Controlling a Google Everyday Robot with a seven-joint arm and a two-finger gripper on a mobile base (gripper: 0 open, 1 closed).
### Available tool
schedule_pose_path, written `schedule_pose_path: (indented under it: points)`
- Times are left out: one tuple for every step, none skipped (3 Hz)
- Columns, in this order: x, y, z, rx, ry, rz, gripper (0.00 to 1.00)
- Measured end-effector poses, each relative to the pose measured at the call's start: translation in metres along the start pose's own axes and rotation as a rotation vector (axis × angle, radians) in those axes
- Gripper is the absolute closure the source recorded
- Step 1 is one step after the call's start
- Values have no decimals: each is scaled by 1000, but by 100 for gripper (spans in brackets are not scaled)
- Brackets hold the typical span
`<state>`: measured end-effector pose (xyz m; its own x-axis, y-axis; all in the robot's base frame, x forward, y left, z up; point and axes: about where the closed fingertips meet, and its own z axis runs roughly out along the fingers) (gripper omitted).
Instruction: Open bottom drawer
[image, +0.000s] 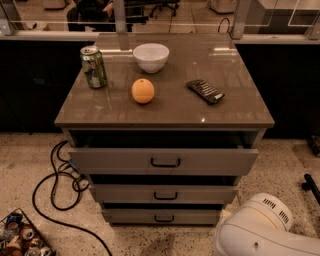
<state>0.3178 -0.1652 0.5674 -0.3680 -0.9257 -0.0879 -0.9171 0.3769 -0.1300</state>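
The bottom drawer (160, 216) is the lowest of three grey fronts on the cabinet, with a small black bar handle (164, 218) at its middle. It stands slightly out from the cabinet, less than the middle drawer (163, 194) and the top drawer (164, 161) above it. A white rounded arm segment (260, 231) fills the lower right corner, to the right of the bottom drawer. The gripper itself is out of view.
On the brown cabinet top (165, 107) stand a green can (93, 67), a white bowl (151, 57), an orange (143, 91) and a dark snack bag (205, 91). Black cables (57, 185) loop on the speckled floor at left, near a basket of cans (22, 237).
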Motion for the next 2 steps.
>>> schedule_pose_path:
  points:
    - [0, 0, 0, 0, 0, -3, 0]
    - [-9, 3, 27, -4, -68, -30, 0]
